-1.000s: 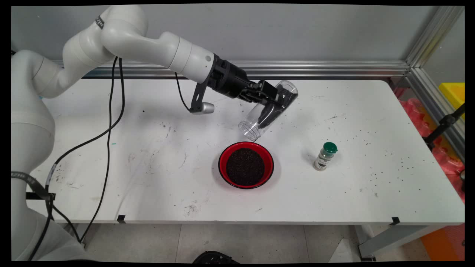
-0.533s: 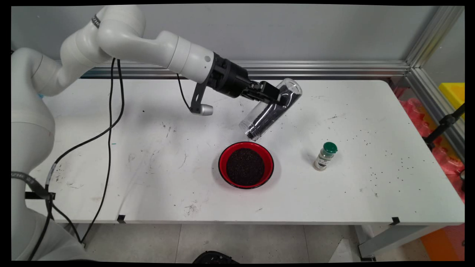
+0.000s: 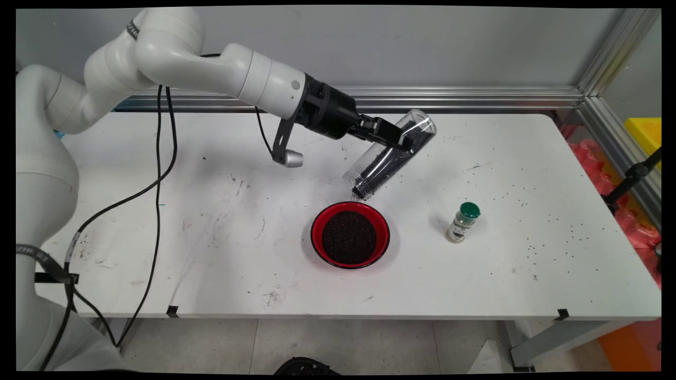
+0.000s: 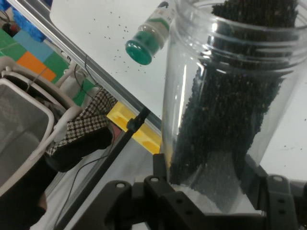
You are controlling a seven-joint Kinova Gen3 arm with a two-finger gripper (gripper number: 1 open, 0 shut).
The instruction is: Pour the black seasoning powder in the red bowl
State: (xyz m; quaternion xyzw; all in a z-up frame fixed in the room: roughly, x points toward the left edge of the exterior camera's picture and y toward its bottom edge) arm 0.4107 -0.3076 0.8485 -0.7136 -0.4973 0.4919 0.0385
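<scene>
Above the white bench (image 3: 211,253), we see the gripper (image 3: 397,141) jaws clamped on a clear jar (image 3: 388,158) of dark grains, tilted mouth-down over the red bowl (image 3: 350,234), green-capped shaker (image 3: 463,221) nearby, jar base cut off in the hand view.

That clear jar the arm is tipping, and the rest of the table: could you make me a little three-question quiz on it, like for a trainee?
1. True or false: the gripper holds the clear jar tilted, mouth down toward the red bowl.
2. What does the bowl contain?
A. water
B. dark grains
C. nothing
3. Fill in: the small bottle standing on the table to the bowl's right has a ____ cap.

Key:
1. True. The jar's mouth hangs just above the bowl's far rim.
2. B. The same dark grains show inside the jar.
3. Green.
</scene>
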